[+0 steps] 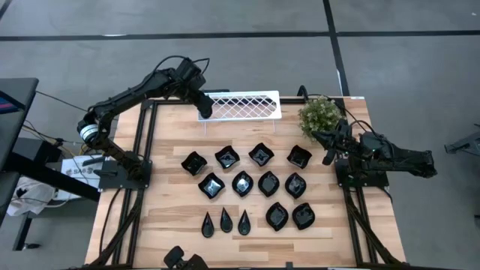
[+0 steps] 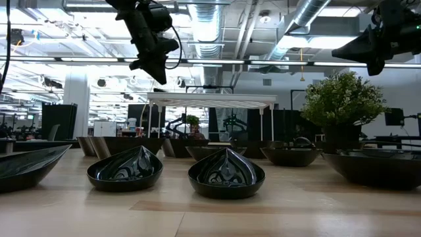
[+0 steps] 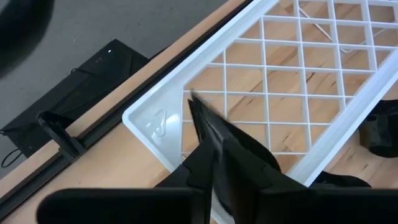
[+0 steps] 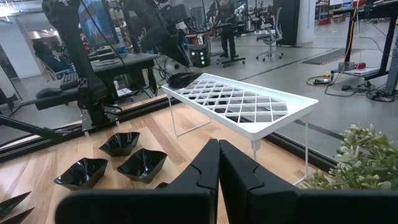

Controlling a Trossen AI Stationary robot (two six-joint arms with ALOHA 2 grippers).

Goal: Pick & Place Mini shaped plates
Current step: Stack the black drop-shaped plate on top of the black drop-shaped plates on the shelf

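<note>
Several glossy black mini shaped plates rest on their undersides in three rows on the wooden table, with three narrow teardrops in the near row. A white lattice rack stands on its thin legs at the far edge. My left gripper hangs just above the rack's left end, shut on a dark pointed plate. In the right wrist view this plate shows as a dark shape over the rack's corner. My right gripper waits shut at the table's right side, beside the plant. My left gripper has the black plate between its two fingers, which slant down from above. The plate's pointed end sticks out past the fingertips over the lattice. In the low view the gripper and plate are clear above the rack top. The fingers hide the held part.
A small green bushy plant stands at the far right corner, next to the rack's right end. Black frame rails carry each arm along the table's left and right sides. Bare wood lies between the rack and the far row of plates.
</note>
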